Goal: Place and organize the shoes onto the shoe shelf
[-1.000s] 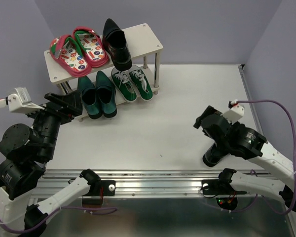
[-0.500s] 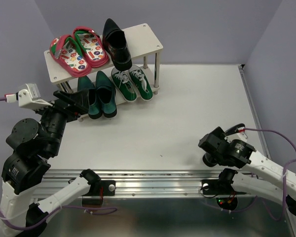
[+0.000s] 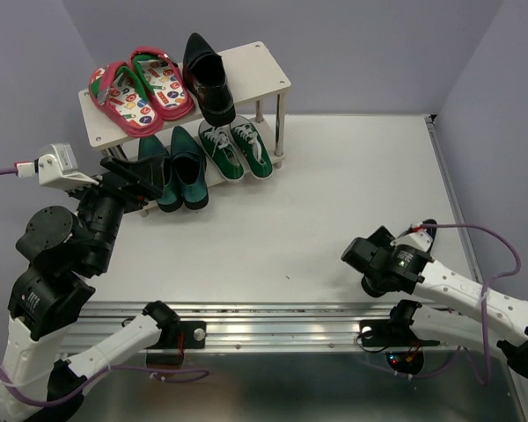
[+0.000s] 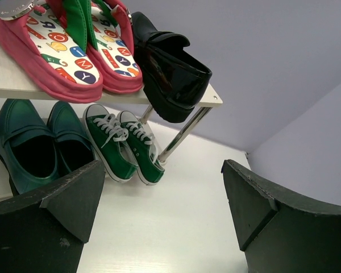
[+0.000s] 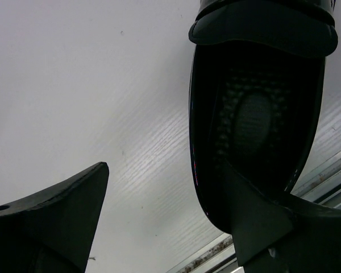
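Observation:
The shoe shelf (image 3: 264,66) stands at the back left. Its top board holds one glossy black dress shoe (image 3: 209,79) next to red flip-flops (image 3: 141,88). The lower board holds the teal dress shoes (image 3: 174,167) and the green sneakers (image 3: 236,148). The second black shoe (image 5: 256,114) lies on the table near the front edge, mostly hidden under my right wrist in the top view. My right gripper (image 5: 165,170) is open and low over it, one finger at the shoe's opening, the other outside over the table. My left gripper (image 4: 163,165) is open and empty in front of the shelf.
The table's metal front rail (image 3: 273,316) runs just beside the black shoe and my right gripper (image 3: 370,264). Purple walls close in the left, back and right. My left gripper (image 3: 136,176) hovers close to the shelf's left front leg and the teal shoes (image 4: 28,148).
My right arm has dropped low over the black shoe at the front edge. My left arm has moved forward and right, closer to the shelf.

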`<action>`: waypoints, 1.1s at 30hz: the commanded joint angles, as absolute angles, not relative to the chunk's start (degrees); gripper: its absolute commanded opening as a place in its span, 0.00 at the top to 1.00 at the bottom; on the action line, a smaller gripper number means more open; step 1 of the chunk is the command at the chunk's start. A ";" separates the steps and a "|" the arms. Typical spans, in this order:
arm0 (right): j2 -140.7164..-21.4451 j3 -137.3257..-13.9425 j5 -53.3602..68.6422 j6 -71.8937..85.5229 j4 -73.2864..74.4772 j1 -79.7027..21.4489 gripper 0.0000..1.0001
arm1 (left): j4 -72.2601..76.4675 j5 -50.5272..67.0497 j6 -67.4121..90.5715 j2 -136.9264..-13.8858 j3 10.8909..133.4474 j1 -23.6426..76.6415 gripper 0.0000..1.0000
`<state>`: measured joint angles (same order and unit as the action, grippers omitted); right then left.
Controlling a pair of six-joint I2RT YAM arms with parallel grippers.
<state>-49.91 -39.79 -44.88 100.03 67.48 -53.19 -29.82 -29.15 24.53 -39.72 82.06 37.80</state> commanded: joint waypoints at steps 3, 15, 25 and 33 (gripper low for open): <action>-51.24 -35.69 -41.57 98.00 60.47 -51.68 0.32 | -27.25 -29.18 24.08 -40.34 81.83 37.88 0.05; -67.19 -48.21 -35.96 59.84 44.32 -44.21 0.99 | -26.98 -30.41 23.29 -39.90 81.47 37.88 0.05; -82.87 -67.58 -31.12 31.57 34.90 -54.56 0.99 | -27.95 -31.90 23.73 -39.38 82.00 37.88 0.05; -91.23 -71.02 -31.55 26.89 37.62 -64.25 0.96 | -26.89 -31.20 23.73 -39.99 81.48 37.88 0.05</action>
<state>-91.29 -70.46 -29.15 30.85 36.88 -64.34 -29.78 -30.85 24.45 -39.64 81.82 37.80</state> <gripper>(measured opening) 0.059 0.952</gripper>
